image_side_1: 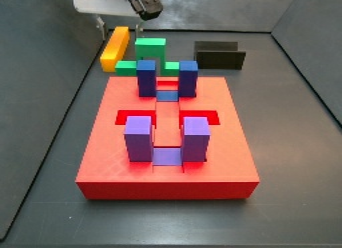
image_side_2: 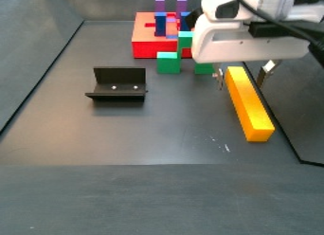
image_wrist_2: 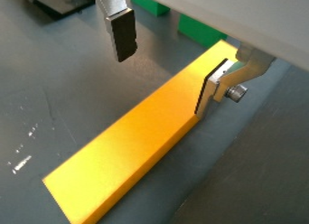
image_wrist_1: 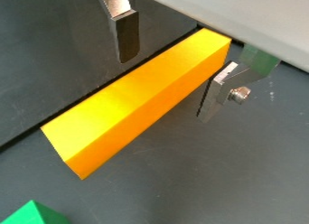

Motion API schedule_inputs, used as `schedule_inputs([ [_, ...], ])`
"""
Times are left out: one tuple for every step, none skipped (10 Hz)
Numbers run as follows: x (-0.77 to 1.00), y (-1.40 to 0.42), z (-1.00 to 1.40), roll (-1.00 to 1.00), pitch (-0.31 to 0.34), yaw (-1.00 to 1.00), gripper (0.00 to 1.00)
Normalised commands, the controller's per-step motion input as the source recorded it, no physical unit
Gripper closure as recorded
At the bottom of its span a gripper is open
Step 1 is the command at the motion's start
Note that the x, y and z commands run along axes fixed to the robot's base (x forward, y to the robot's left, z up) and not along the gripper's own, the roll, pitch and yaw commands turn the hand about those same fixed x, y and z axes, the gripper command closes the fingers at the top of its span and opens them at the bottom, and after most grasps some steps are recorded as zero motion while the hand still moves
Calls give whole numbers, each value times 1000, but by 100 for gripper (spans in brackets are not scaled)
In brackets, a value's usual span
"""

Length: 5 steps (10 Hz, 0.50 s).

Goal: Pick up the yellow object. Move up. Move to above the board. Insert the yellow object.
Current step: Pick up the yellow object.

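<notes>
Pick-up step: the gripper [image_wrist_1: 169, 67] straddles the yellow bar [image_wrist_1: 139, 106] beside the red board [image_side_1: 167, 157], jaws apart, seemingly not yet gripping; next, close.

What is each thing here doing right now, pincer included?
pincer: open, fingers straddling one end of the yellow bar, not clamped.
yellow bar: lying flat on the floor, not lifted.
red board: flat on the floor, central channel holding the blue and purple pieces.
green blocks: resting beside the board.
fixture: standing alone.
</notes>
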Motion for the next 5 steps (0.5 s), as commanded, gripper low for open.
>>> schedule_inputs([
  [-206,163,-186,0,-27,-23,0],
  [-231,226,-83,0,0,-74,0],
  [-186,237,-94,-19,-6,-57,0],
  [-86,171,-91,-24,-13,0,0],
  [0,0,-143,-10,-27,0,0],
])
